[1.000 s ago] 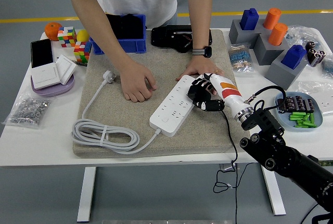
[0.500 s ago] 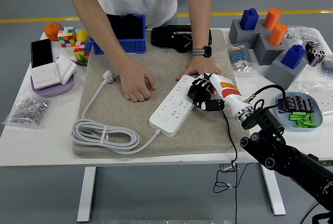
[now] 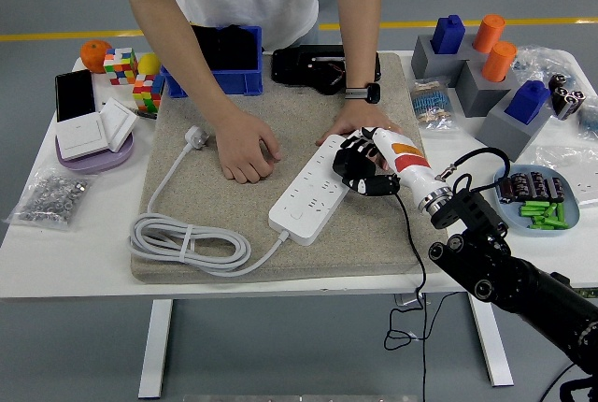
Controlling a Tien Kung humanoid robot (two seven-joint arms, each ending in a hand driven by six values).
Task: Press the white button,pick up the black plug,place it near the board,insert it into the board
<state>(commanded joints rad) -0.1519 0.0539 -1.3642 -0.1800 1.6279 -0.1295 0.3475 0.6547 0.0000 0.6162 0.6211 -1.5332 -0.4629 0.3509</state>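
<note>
In the head view, the black five-fingered right hand [image 3: 360, 170] is seen with fingers curled downward, resting at the far right end of the long white plastic power strip [image 3: 313, 193]; the black plug is grasped. The white button is seen at the near end of the strip, away from the fingers. A black cable runs from the black plug; a white plug [image 3: 195, 135] on a coiled white cable is also seen, well to the hand's left. A person's two hands are pressed on the beige felt mat [image 3: 374, 234], one just behind the robot hand. The black plug is best pushed straight into the strip's socket, so the strip is not shifted.
</note>
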